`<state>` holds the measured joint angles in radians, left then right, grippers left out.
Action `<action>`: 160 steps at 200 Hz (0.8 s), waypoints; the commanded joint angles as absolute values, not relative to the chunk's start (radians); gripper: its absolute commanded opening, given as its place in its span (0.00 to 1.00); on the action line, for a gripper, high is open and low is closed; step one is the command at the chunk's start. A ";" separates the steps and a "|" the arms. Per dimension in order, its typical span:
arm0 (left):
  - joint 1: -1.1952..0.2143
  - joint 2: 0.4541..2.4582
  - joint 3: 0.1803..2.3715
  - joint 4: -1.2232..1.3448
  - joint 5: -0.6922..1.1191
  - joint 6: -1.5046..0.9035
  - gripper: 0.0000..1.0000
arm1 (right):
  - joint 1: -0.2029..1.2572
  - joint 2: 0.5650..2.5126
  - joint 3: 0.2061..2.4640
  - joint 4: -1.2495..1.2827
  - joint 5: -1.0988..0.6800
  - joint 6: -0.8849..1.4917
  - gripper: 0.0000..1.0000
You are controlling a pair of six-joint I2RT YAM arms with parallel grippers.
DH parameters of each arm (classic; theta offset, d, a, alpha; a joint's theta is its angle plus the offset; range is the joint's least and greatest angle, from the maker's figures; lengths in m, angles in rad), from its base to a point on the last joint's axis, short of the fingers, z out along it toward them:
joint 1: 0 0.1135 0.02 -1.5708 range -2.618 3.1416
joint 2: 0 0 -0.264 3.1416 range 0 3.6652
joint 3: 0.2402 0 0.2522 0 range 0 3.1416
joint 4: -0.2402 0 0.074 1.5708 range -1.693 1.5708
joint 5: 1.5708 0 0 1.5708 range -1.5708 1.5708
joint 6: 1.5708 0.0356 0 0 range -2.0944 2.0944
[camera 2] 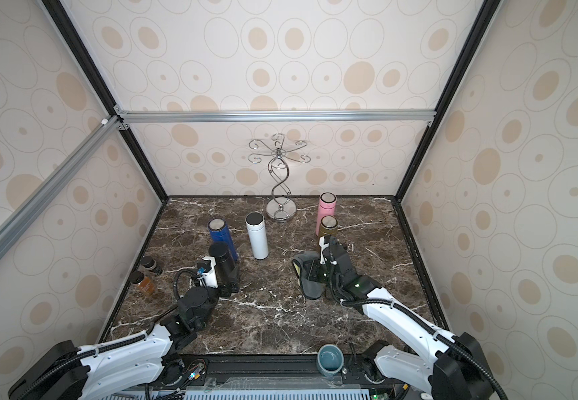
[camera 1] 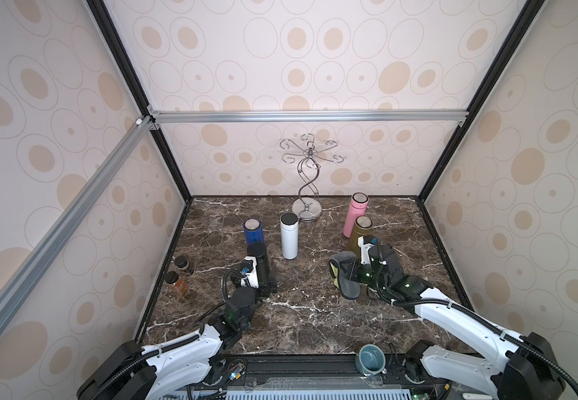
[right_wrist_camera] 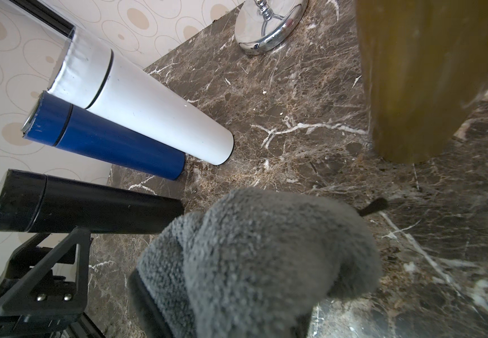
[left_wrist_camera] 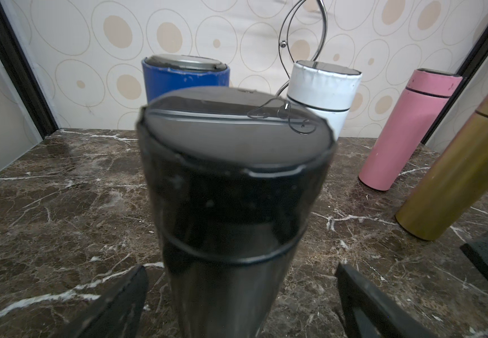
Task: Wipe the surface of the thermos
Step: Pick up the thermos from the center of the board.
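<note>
A black thermos (camera 1: 259, 258) (left_wrist_camera: 231, 204) stands upright on the marble table, left of centre. My left gripper (camera 1: 261, 277) (left_wrist_camera: 239, 281) is open around its lower body. Both fingers (left_wrist_camera: 119, 301) flank it with a gap on each side. My right gripper (camera 1: 346, 273) (right_wrist_camera: 241, 292) is shut on a folded grey cloth (camera 1: 341, 277) (right_wrist_camera: 266, 257) with a yellow underside. It holds the cloth low over the table, right of centre and well apart from the black thermos (right_wrist_camera: 84, 210). The cloth hides the right jaws.
Behind the black one stand a blue thermos (camera 1: 253, 232) and a white thermos (camera 1: 288, 239). A pink thermos (camera 1: 355, 214) and an olive-gold thermos (camera 1: 358, 235) stand just behind my right gripper. A chrome hook stand (camera 1: 307, 194) is at the back, two spice jars (camera 1: 180, 273) at the left wall, a teal mug (camera 1: 370, 360) at the front edge.
</note>
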<state>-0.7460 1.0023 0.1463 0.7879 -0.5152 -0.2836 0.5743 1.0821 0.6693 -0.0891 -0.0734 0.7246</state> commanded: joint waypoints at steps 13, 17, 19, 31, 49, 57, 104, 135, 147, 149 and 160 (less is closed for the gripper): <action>-0.734 1.080 0.126 1.018 -0.560 -0.222 1.00 | 0.563 1.056 0.686 -0.081 -0.062 0.718 0.00; -0.734 1.091 0.129 1.029 -0.563 -0.217 1.00 | 0.563 1.055 0.685 -0.083 -0.063 0.718 0.00; -0.733 1.098 0.131 1.035 -0.565 -0.214 1.00 | 0.563 1.054 0.685 -0.084 -0.063 0.718 0.00; -0.734 1.135 0.137 1.070 -0.567 -0.204 1.00 | 0.562 1.052 0.686 -0.086 -0.060 0.717 0.00; -0.733 1.197 0.139 1.139 -0.571 -0.194 1.00 | 0.561 1.047 0.685 -0.094 -0.059 0.715 0.00; -0.732 1.225 0.142 1.169 -0.577 -0.187 1.00 | 0.563 1.045 0.685 -0.096 -0.056 0.715 0.00; -0.732 1.334 0.144 1.294 -0.607 -0.176 0.97 | 0.558 1.032 0.683 -0.105 -0.048 0.712 0.00; -0.732 1.399 0.173 1.330 -0.615 -0.167 0.97 | 0.557 1.031 0.683 -0.106 -0.049 0.711 0.00; -0.733 1.425 0.178 1.358 -0.630 -0.167 0.96 | 0.558 1.030 0.682 -0.109 -0.048 0.710 0.00; -0.733 1.429 0.178 1.363 -0.632 -0.166 0.96 | 0.558 1.029 0.681 -0.110 -0.048 0.710 0.00; -0.732 1.449 0.180 1.386 -0.649 -0.163 0.96 | 0.557 1.029 0.681 -0.109 -0.047 0.710 0.00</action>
